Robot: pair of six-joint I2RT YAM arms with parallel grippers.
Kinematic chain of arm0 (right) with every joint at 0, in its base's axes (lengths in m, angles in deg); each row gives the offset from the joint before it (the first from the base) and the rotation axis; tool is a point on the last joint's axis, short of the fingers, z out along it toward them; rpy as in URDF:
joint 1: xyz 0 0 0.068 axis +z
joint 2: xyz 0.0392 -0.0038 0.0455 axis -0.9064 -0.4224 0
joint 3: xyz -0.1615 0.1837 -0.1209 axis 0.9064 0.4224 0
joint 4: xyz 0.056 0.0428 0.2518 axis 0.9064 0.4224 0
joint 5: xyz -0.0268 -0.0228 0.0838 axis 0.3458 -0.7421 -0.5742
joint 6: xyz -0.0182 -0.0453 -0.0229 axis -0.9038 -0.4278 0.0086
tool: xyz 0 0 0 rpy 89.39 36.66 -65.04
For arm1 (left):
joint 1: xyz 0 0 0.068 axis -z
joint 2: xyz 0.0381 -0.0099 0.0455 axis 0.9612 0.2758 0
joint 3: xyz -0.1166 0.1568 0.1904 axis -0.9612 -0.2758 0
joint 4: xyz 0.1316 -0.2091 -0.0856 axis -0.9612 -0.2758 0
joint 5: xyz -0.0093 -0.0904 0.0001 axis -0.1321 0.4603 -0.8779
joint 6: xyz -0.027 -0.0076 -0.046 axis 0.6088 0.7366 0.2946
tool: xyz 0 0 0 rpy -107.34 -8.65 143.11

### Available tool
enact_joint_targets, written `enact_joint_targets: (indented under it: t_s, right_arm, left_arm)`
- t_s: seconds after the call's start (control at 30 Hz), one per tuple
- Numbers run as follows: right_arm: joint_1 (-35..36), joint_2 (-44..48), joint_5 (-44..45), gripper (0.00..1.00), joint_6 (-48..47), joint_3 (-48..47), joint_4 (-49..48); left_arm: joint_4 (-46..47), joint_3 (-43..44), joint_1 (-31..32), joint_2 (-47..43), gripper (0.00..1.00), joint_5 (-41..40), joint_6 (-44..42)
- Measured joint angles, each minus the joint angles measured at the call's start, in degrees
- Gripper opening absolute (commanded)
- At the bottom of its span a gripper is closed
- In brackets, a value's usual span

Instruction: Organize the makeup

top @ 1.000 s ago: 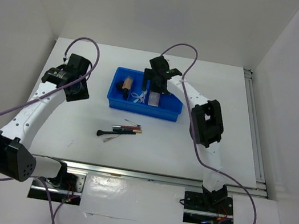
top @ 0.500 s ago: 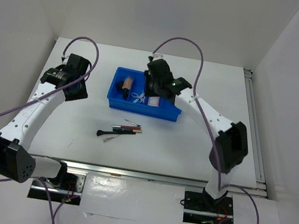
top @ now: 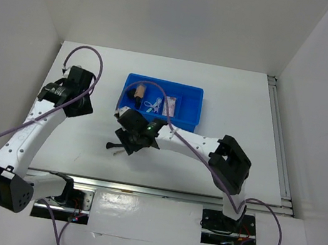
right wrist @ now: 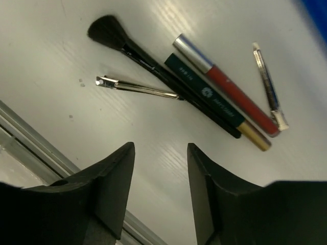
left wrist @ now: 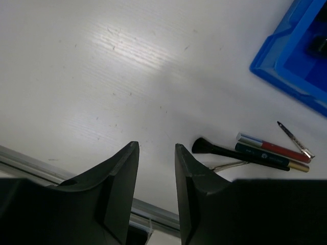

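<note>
Loose makeup lies on the white table in front of the blue tray (top: 189, 94): a black-tipped brush (right wrist: 107, 31), a silver clip (right wrist: 138, 88), a dark green pencil (right wrist: 214, 100), a red tube (right wrist: 232, 92) and a thin stick (right wrist: 267, 84). My right gripper (right wrist: 161, 148) hangs open and empty just on the near side of them, touching nothing. In the tray lie a tan stub (top: 138, 90), a clear plastic piece (top: 151, 104) and a pinkish packet (top: 170, 105). My left gripper (left wrist: 156, 145) is open and empty, left of the brush (left wrist: 203, 146) above bare table.
A metal rail (top: 164, 192) runs along the table's near edge, close below both grippers. White walls enclose the table at the left, back and right. The tray (left wrist: 294, 56) stands beyond the loose items, and the right arm (top: 192, 141) stretches across in front of it.
My right gripper has left the tray and swung down toward the near left, over the loose makeup. The left arm has shifted slightly nearer.
</note>
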Motion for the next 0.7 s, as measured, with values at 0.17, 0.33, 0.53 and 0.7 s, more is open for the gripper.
enact_joint_targets:
  t_s: [0.17, 0.33, 0.53, 0.7]
  right_arm:
    - [1.4, -4.4, 0.6, 0.59, -1.4, -0.9, -0.1]
    - [0.9, -8.6, 2.0, 0.59, -1.9, -1.9, -0.5]
    - [0.6, -10.7, 4.2, 0.59, -2.7, -2.4, -0.7]
    - [-0.2, -10.8, 4.4, 0.59, -3.0, -2.7, -1.3]
  left_arm:
    - [-1.7, -3.7, 0.0, -0.3, 0.47, 2.3, 1.3]
    - [-1.5, -3.7, 0.0, -0.5, 0.47, 3.8, 2.3]
    - [-1.5, -3.7, 0.0, -0.5, 0.47, 4.7, 2.4]
    - [-0.9, -5.7, 0.0, -1.4, 0.46, 6.8, 2.5]
